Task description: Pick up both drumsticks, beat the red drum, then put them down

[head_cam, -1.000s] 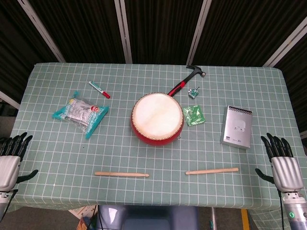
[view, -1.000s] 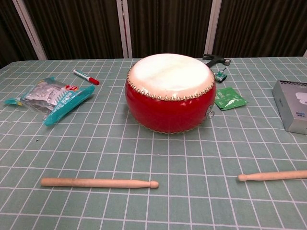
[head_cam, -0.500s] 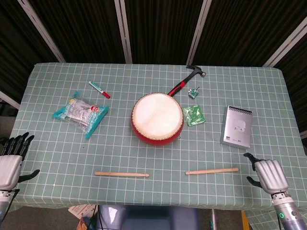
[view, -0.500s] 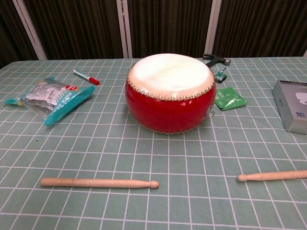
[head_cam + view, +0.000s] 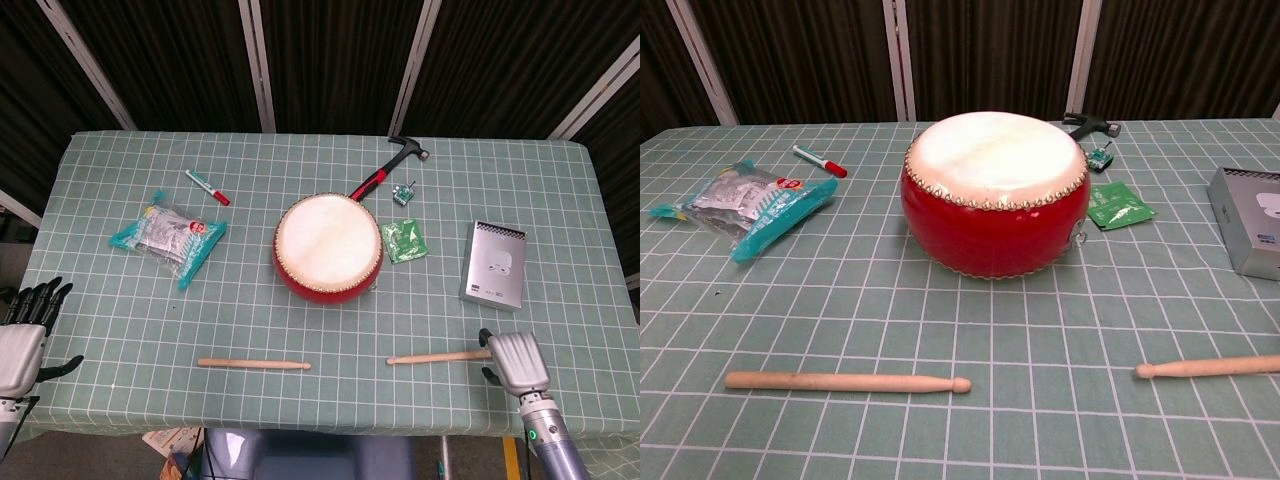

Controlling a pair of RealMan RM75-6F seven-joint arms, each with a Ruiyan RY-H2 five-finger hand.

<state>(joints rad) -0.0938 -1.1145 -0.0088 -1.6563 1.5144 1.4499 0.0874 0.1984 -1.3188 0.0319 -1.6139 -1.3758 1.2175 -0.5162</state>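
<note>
Head view: right hand (image 5: 514,361) sits at the right wooden drumstick's (image 5: 437,356) butt end, fingers hidden, grip unclear. Left hand (image 5: 20,340) hangs off the bench's left edge, dark fingers (image 5: 38,298) spread, well left of the left wooden drumstick (image 5: 253,364). Red white-skinned drum (image 5: 328,246) stands farther back. No writing is legible.

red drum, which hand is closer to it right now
Right. The right hand sits over the butt end of the right drumstick, below and right of the red drum. The left hand hangs off the table's left edge, much farther away.
</note>
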